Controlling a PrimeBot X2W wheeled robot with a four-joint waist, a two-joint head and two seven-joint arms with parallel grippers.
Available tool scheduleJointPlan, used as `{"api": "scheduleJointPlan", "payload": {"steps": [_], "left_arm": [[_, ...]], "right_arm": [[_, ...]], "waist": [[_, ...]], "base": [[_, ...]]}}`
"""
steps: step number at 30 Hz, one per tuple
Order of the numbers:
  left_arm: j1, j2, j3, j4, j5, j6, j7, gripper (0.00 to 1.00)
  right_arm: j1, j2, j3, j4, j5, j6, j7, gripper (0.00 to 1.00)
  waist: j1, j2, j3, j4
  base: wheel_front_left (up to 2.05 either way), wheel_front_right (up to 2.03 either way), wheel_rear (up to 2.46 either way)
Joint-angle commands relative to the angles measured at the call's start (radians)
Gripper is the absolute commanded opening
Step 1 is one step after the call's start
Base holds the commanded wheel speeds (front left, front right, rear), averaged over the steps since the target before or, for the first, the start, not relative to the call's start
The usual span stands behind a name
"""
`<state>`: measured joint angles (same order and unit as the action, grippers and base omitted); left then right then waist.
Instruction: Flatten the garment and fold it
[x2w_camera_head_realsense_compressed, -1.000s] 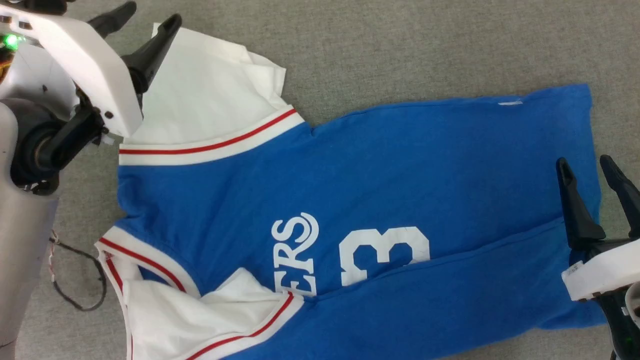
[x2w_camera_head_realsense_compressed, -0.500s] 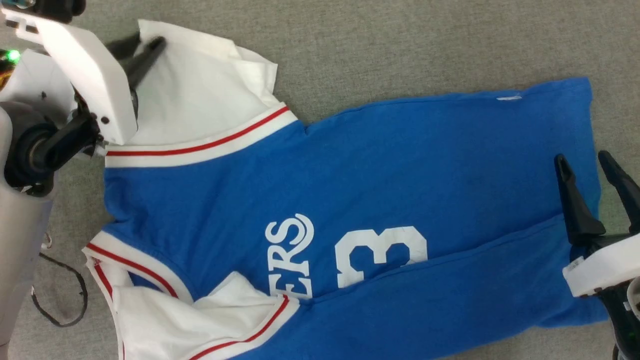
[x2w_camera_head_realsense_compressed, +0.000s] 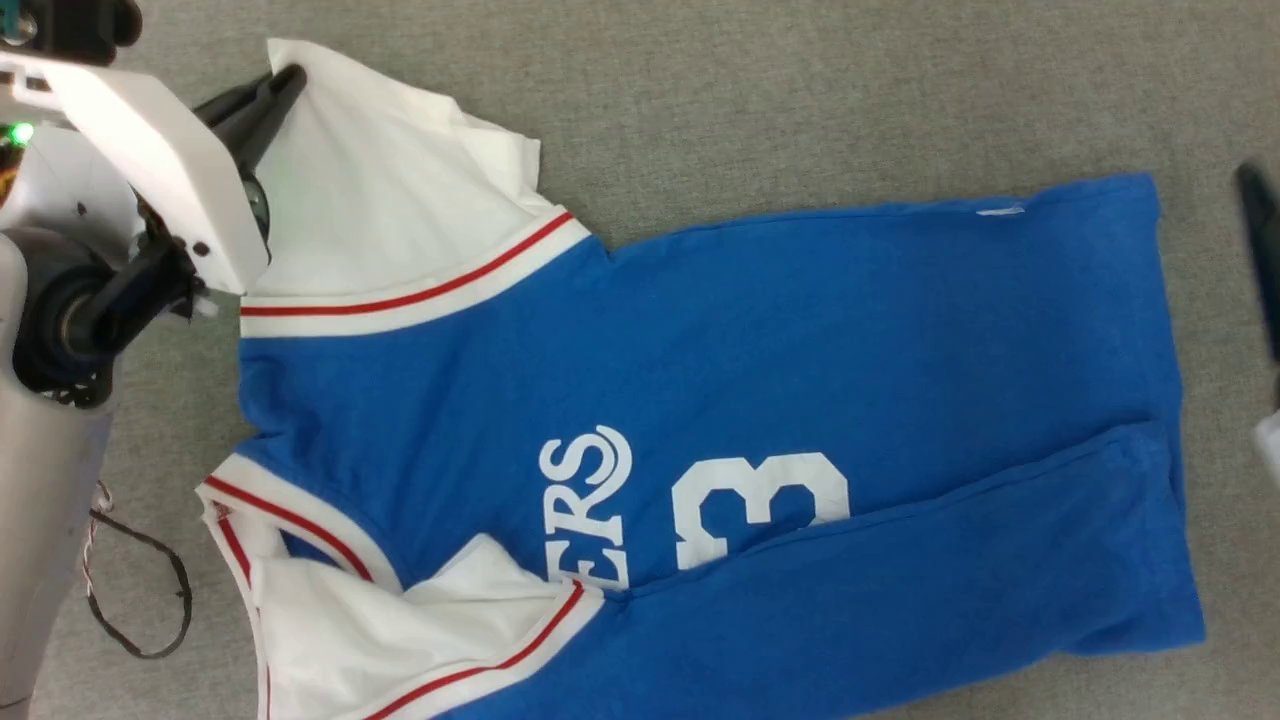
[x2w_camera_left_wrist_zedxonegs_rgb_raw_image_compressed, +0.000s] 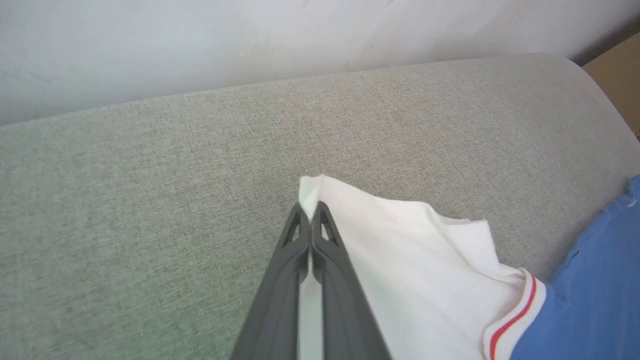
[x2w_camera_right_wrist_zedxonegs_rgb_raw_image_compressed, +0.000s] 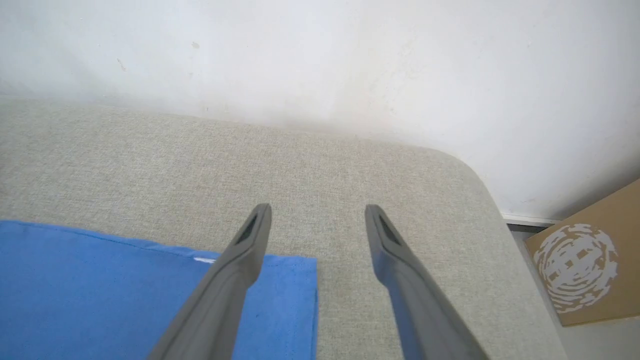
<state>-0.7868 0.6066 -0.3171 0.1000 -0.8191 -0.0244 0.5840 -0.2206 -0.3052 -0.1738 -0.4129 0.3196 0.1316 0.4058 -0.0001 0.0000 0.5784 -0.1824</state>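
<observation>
The shirt (x2w_camera_head_realsense_compressed: 820, 340) lies spread on the grey cloth-covered table (x2w_camera_head_realsense_compressed: 800, 90), its near side folded over the number. The left pincer (x2w_camera_left_wrist_zedxonegs_rgb_raw_image_compressed: 311, 216) is pressed together, pinching the far white sleeve (x2w_camera_left_wrist_zedxonegs_rgb_raw_image_compressed: 400, 250) at its corner. The right pincer (x2w_camera_right_wrist_zedxonegs_rgb_raw_image_compressed: 317, 220) is spread by the hem corner, holding nothing.

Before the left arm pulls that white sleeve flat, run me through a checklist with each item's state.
1. Left end effector shut on upper sleeve corner: ok.
2. Right end effector open, holding nothing: ok.
3. Upper sleeve flat: not ok, edge curled over.
4. Lower sleeve flat: not ok, bunched.
5. Garment body flat: not ok, lower side folded over the number.
6. Amount of cloth pinched: cannot tell.
</observation>
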Motion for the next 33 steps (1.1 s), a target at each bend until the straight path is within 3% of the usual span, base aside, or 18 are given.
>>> {"api": "scheduleJointPlan", "payload": {"steps": [1,12,25,27,28,29,33], "left_arm": [[0.017,0.001,0.004,-0.005,-0.006,-0.002,-0.006,0.00],[0.003,-0.017,-0.019,-0.035,-0.001,0.000,-0.005,0.00],[0.008,-0.022,-0.023,-0.036,-0.008,-0.001,-0.018,0.00],[0.010,-0.022,-0.023,-0.037,-0.010,-0.002,-0.019,0.00],[0.010,-0.022,-0.023,-0.037,-0.010,-0.002,-0.019,0.00],[0.011,-0.022,-0.024,-0.037,-0.011,-0.002,-0.020,0.00],[0.019,-0.024,-0.023,-0.030,-0.011,-0.012,-0.042,0.00]], "right_arm": [[-0.046,-0.027,-0.003,0.004,0.011,-0.001,0.031,1.00],[-0.142,-0.139,0.045,0.176,0.065,-0.001,0.302,1.00],[-0.162,-0.122,0.082,0.326,0.099,-0.001,0.251,1.00],[-0.165,-0.126,0.098,0.349,0.108,-0.001,0.263,0.12],[-0.165,-0.126,0.098,0.349,0.108,-0.001,0.263,0.12],[-0.165,-0.129,0.105,0.358,0.113,-0.001,0.269,0.00],[-0.178,-0.129,0.106,0.376,0.131,-0.001,0.255,0.00]], "waist": [[0.0001,0.0000,-0.005,0.007],[0.0001,0.0000,0.040,0.041],[0.0001,0.0000,0.074,0.062],[0.0001,0.0000,0.078,0.064],[0.0001,0.0000,0.078,0.064],[0.0001,0.0000,0.079,0.066],[0.0001,0.0000,0.066,0.069]], "base": [[0.00,0.00,0.00],[0.00,0.00,0.00],[0.00,0.00,0.00],[0.00,0.00,0.00],[0.00,0.00,0.00],[0.00,0.00,0.00],[0.00,0.00,0.00]]}}
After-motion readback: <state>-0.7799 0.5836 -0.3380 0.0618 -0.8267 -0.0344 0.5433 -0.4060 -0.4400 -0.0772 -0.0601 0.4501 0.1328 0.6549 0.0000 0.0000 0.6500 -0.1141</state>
